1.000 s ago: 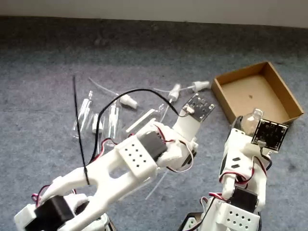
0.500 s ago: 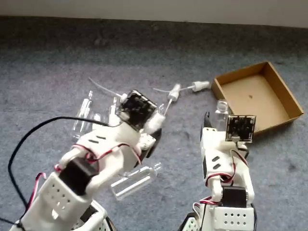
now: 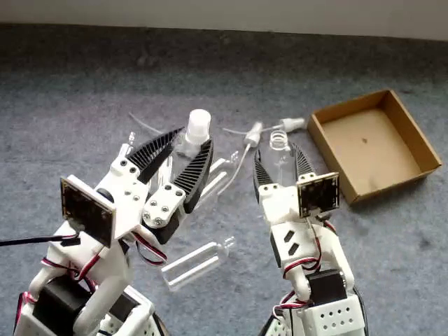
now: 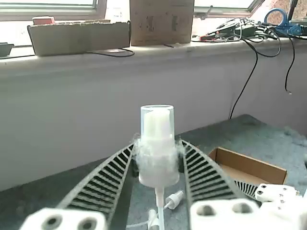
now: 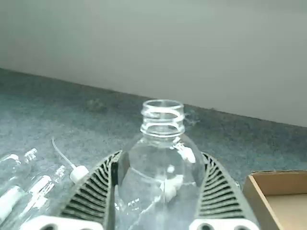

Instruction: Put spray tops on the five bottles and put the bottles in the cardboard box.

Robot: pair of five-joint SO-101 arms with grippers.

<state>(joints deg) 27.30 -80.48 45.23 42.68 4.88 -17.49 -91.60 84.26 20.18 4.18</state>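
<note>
The left gripper (image 3: pixel 194 141) is closed narrowly on a white spray top (image 3: pixel 199 120), held upright. The left wrist view shows its clear cap and a thin dip tube (image 4: pixel 158 208) hanging below. To its right, the right gripper (image 3: pixel 276 157) clamps a clear bottle (image 3: pixel 278 143) upright; the right wrist view shows its threaded neck open. Another bottle (image 3: pixel 199 260) lies on the carpet (image 3: pixel 84 91) near the arms. What seem to be loose spray tops (image 3: pixel 253 133) lie left of the cardboard box (image 3: pixel 348 105), far right.
</note>
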